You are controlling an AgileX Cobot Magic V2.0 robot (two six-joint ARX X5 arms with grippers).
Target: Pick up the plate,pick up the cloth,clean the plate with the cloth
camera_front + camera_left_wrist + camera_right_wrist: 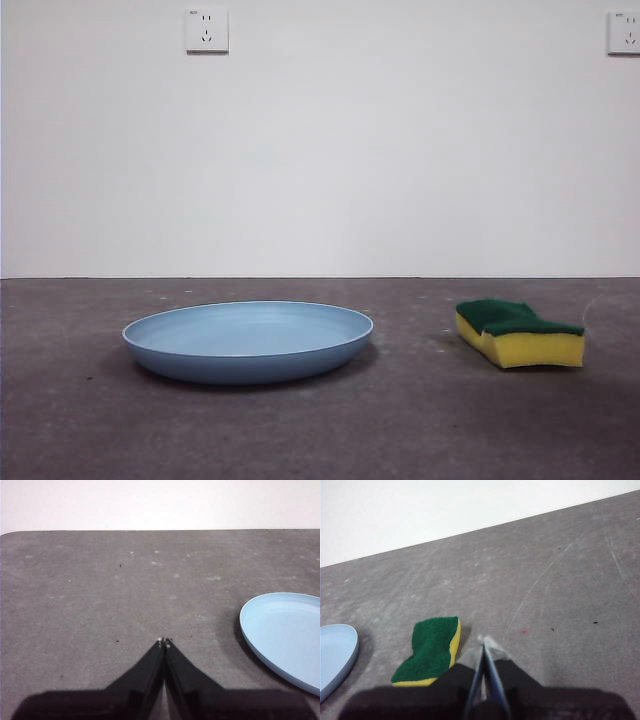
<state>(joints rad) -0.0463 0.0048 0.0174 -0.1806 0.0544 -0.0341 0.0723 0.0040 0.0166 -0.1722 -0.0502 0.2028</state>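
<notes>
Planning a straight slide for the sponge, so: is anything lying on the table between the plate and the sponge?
No. In the front view only bare grey table lies between the plate and the sponge; the right wrist view shows the same.

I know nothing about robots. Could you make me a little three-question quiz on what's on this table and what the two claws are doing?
1. True or false: the sponge lies inside the plate.
2. Which side of the sponge faces up? A) yellow foam B) dark green scouring layer
3. Fill in: both the left gripper and the right gripper have their jaws ____ and hold nothing.

Key
1. False. It lies on the table, apart from the plate.
2. B.
3. Shut.
</notes>
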